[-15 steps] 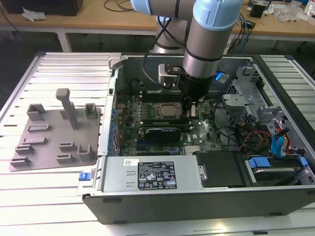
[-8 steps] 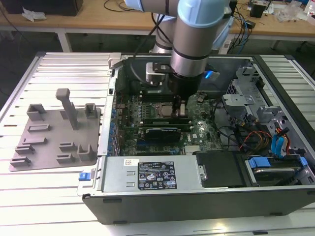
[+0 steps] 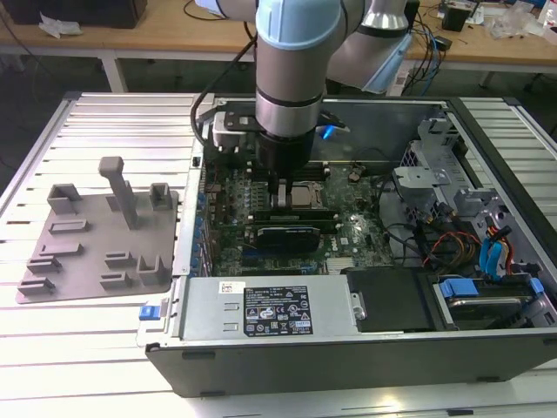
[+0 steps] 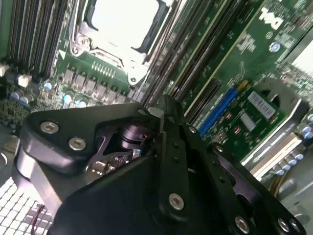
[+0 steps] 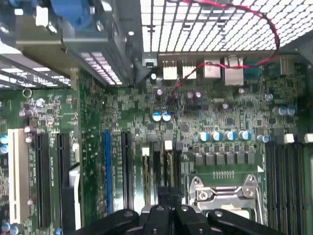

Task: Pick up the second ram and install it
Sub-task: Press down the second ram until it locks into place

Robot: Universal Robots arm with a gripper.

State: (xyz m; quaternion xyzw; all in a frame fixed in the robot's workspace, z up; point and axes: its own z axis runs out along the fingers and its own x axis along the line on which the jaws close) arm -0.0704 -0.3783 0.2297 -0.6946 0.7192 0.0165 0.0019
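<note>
Low in the computer case, mid-frame in the exterior view: fingers drawn narrow over the memory slots left of the processor socket. Second ram hidden beneath them; seemingly mid-insertion, seating unconfirmed.

I'm getting the exterior view looking down from high in front over the open computer case. Both wrist cameras are riding close above the motherboard, facing down, sharing the processor socket and the gripper.
</note>
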